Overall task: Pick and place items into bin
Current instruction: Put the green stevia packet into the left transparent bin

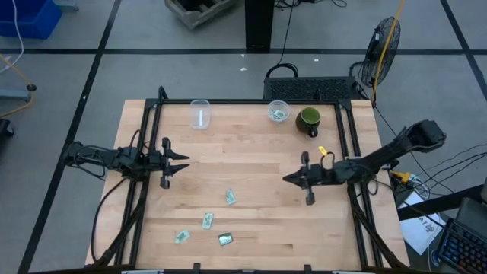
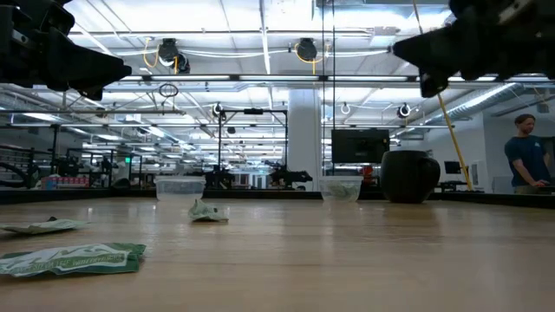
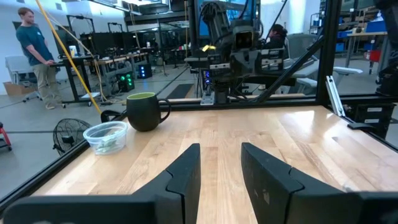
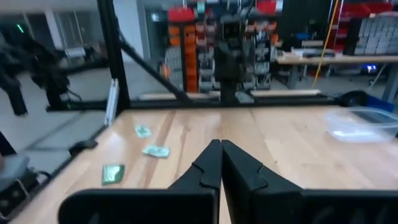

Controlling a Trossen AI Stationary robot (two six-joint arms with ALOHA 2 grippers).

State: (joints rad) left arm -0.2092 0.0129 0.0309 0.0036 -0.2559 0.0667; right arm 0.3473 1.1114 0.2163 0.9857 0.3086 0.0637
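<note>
**Wooden table, packets loose at the near edge**

Pale butcher-block table carries four packets near its front edge: a darker green packet nearest, a mint one beside it to the left, another just behind, and a fourth farther in. Mid-table, the left gripper hovers with its fingers parted a moderate gap, holding nothing. Opposite, the right gripper hangs with its jaws pressed together, empty. At the far edge stand a clear cup, a clear bin with something green inside, and a dark green mug. Beyond, a person stands in the workshop.
</note>
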